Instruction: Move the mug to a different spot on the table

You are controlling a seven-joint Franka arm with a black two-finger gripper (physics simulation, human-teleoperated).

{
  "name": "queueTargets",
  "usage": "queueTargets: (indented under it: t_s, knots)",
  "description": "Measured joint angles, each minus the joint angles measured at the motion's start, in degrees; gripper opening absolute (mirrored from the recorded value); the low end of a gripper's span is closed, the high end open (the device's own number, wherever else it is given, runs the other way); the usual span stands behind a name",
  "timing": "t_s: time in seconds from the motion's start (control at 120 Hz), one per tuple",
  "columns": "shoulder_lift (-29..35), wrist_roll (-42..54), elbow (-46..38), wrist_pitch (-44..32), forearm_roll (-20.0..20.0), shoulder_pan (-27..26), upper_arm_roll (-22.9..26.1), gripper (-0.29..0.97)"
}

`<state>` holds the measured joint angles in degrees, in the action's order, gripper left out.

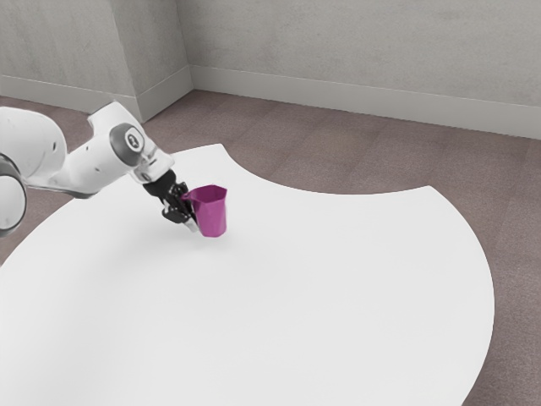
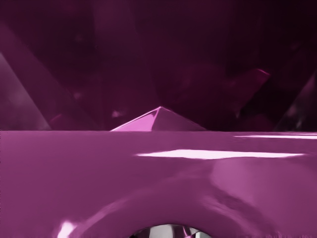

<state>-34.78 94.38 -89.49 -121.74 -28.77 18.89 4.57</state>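
A white bench [image 1: 338, 304] with a smooth, unmarked top takes up most of the exterior view. Its far edge is cut in sweeping curves, with a rounded scoop at the back. Around it lies a brownish-grey carpeted floor [image 1: 380, 161]. Pale grey walls [image 1: 338, 42] with a light skirting board close off the room, and a corner juts in at the upper left of the exterior view.

The white arm [image 1: 84, 161] reaches in from the exterior view's left. Its black gripper [image 1: 191, 218] sits against the side of the mug [image 1: 211, 211] that faces the arm. The fingers pinch that near side of the mug, with one pale fingertip showing just outside the wall, low down.

The mug is glossy magenta, with flat, faceted sides that taper toward the base and an open, angular rim. It is tilted a little, with its mouth leaning toward the arm. It is over the back part of the bench, toward the exterior view's left and not far from the curved rear edge. I cannot tell whether its base touches the top.

In the wrist view the mug [image 2: 158, 173] is right under the hand: shiny purple-pink planes with bright streaks of reflected light and a darker hollow beyond.
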Motion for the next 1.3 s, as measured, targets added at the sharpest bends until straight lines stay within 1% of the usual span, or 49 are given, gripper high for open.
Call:
queueTargets:
  t_s: [0.175, 0.408, 0.933, 1.0, 1.1, 1.158, 1.225, 1.3]
  knots:
    - [1.4, 3.8, -4.1, -0.1, -0.2, 0.0, 1.9, -0.04]
    - [2.5, 9.8, -8.6, -0.3, -0.3, 0.0, 2.7, -0.06]
    - [0.7, 19.4, -9.7, -0.5, -0.6, 0.1, 2.7, -0.05]
    - [0.5, 20.1, -9.7, -0.5, -0.5, 0.2, 2.7, 0.02]
    - [0.4, 20.9, -9.7, -0.1, -0.3, 0.3, 2.7, 0.25]
    - [0.4, 21.3, -9.6, 0.1, -0.4, 0.3, 2.7, 0.35]
    - [0.6, 21.7, -9.6, 0.2, -0.5, 0.4, 2.7, 0.44]
    - [0.8, 22.1, -9.6, 0.3, -0.7, 0.5, 2.7, 0.51]
